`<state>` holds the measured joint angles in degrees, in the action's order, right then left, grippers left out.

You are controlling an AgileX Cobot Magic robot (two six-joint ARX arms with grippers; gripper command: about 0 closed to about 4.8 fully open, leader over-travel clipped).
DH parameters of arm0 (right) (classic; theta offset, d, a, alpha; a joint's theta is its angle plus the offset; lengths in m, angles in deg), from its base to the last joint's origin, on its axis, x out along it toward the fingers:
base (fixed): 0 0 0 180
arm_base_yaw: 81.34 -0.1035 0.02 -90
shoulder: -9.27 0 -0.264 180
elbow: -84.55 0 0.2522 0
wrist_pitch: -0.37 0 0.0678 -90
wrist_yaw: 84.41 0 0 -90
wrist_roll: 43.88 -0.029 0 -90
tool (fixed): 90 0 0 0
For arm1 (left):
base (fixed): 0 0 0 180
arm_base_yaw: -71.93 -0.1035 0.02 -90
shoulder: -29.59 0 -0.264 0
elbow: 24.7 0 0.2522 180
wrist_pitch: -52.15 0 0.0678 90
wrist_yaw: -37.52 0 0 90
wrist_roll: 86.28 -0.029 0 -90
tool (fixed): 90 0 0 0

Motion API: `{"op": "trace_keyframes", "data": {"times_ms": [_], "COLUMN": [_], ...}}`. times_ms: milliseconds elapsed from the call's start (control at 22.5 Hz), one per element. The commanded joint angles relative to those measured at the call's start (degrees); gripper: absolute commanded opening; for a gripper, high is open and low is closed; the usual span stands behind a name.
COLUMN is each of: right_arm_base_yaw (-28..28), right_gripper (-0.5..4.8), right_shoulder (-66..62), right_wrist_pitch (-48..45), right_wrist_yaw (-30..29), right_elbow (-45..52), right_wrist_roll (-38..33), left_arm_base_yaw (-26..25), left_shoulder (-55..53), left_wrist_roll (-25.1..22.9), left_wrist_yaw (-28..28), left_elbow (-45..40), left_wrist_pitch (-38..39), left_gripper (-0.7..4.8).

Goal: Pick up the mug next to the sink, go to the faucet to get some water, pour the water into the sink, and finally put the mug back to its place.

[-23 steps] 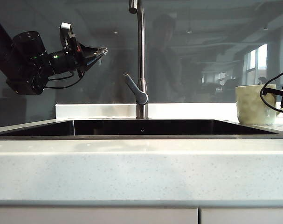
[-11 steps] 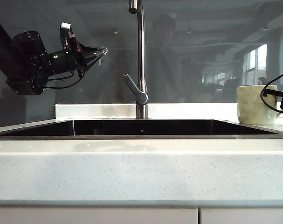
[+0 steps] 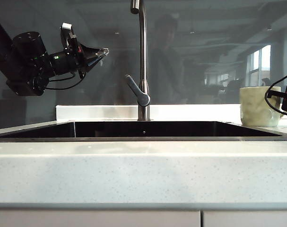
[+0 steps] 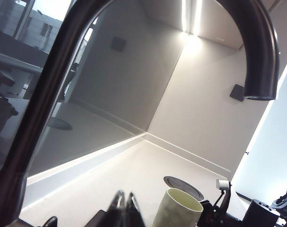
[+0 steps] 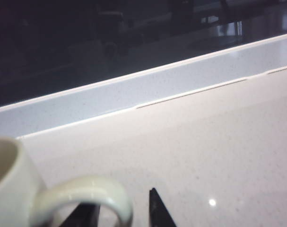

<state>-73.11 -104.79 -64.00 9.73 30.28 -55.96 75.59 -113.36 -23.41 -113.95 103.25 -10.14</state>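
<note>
The mug (image 3: 259, 106) stands upright on the surface (image 3: 143, 170) at about 3 o'clock from the sink (image 3: 143, 129), just beside its rim and well apart from the faucet (image 3: 143, 61). I judge this is its home place, so the last step of the task, putting it back, looks nearly done here.

The right gripper (image 5: 122, 213) is beside the mug, at the handle (image 5: 86, 196) side. In the right wrist view its two dark fingers (image 5: 158, 210) stand apart, one on each side of the end of the loop handle, and they do not press it. So the fingers are moderately wide and hold nothing; the mug rests on its own base. I think they are placed so because the handle was the grip point, and an open gap lets the arm leave without tipping the mug.

The left gripper (image 3: 101, 51) hangs in the air at about 9 o'clock from the faucet stem, above the sink and well apart from it. Its fingers (image 4: 126, 208) are pressed together with nothing between them. It seems parked there, out of the way of the other arm.

The risk now is that a finger catches the handle when the right arm retreats.
</note>
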Motion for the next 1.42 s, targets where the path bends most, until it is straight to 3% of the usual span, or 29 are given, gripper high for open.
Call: {"op": "trace_keyframes", "data": {"times_ms": [44, 399, 621, 665, 754, 798, 1064, 1419], "right_arm_base_yaw": [0.0, -0.1, -0.7, -1.0, -1.2, -1.7, -4.2, -8.5], "right_gripper": [1.49, 1.49, 1.47, 1.36, 0.26, -0.03, -0.03, -0.03], "right_shoulder": [0.8, 8.9, 16.6, 18.4, 22.4, 26.9, 42.6, 66.2], "right_wrist_pitch": [-2.5, -2.6, -2.5, -2.5, -2.4, -1.6, 11.8, 42.3], "right_wrist_yaw": [0.2, 0.1, -4.0, -5.0, -7.9, -10.5, -11.0, -9.8], "right_elbow": [1.7, 7.6, 11.8, 12.8, 15.2, 17.3, 20.2, 20.3], "right_wrist_roll": [-0.2, -1.4, -1.6, -1.6, -2.3, -3.1, -4.7, -3.8], "left_arm_base_yaw": [0.0, -0.8, -2.9, -3.5, -3.6, -3.6, -4.5, -7.6], "left_shoulder": [0.6, 0.6, 1.3, 1.9, 3.8, 6.3, 16.1, 29.4], "left_wrist_roll": [0.2, 0.8, 9.3, 10.6, 10.9, 10.0, 9.1, 3.4], "left_wrist_yaw": [-0.3, -0.3, 0.8, 1.0, -0.4, -1.2, -3.0, -3.8], "left_elbow": [0.1, 0.1, 0.1, 0.1, 0.1, 0.1, 0.1, 0.0], "left_wrist_pitch": [-1.0, -1.0, -7.5, -7.5, -7.5, -7.5, -6.7, 2.0], "left_gripper": [-0.05, -0.06, -0.03, -0.03, -0.02, -0.02, -0.01, 0.0]}}
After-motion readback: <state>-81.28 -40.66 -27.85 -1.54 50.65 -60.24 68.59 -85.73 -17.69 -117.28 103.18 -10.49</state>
